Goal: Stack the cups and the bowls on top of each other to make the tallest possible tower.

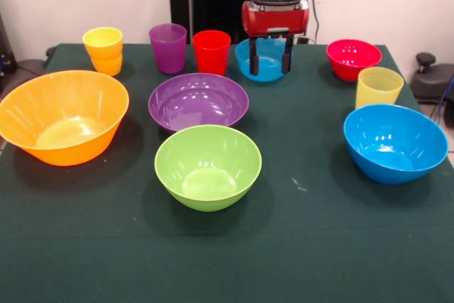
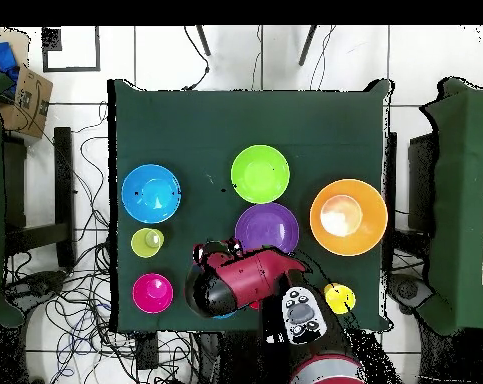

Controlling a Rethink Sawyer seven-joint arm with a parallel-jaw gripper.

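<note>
step: first pick, nothing stacked | gripper (image 1: 269,56) jaws released, still above small blue bowl (image 1: 264,66) at surface's (image 1: 319,246) far edge | next: lower, clench, lift

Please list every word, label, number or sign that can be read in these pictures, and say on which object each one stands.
No text can be read.
The brown cardboard box beside the table bears a dark printed mark, too small to read.
The plastic cups, the bowls and the red and black gripper show no lettering.
</note>
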